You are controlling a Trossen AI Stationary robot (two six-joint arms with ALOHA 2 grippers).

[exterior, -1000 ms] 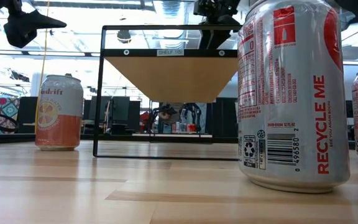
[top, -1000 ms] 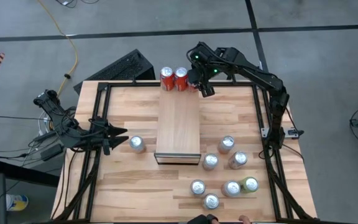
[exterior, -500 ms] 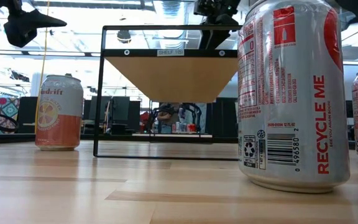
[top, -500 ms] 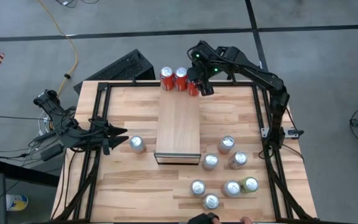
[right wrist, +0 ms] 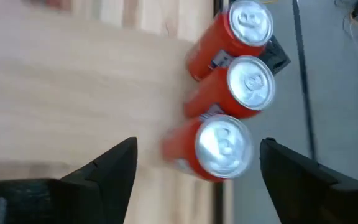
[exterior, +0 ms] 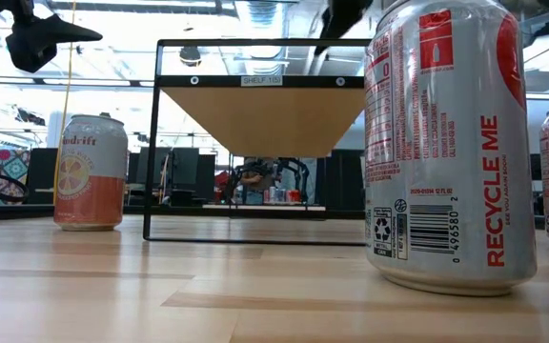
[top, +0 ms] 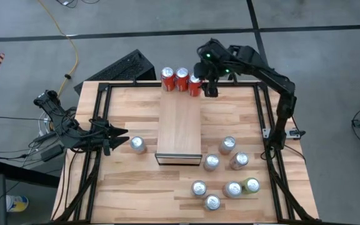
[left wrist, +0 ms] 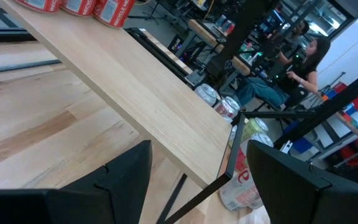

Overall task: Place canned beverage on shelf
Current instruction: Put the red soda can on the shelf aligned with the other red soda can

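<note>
The shelf stands in the middle of the table, its light wood top also in the left wrist view. Three red cans stand upright in a row on its far end. My right gripper hovers open just to the right of the third can and above it. In its wrist view that can shows between the spread fingers, untouched. My left gripper waits open at the table's left, pointing at the shelf.
Several silver-topped cans stand on the table right of the shelf's near end, and one stands left of it, close to my left gripper. A black wedge-shaped box lies beyond the far edge. A person sits beyond the table.
My right gripper has come off the third red can, rising and drawing toward the table's right edge while rolling at the wrist. The can, half hidden under the fingers before, now stands clear and upright on the shelf's far end.
</note>
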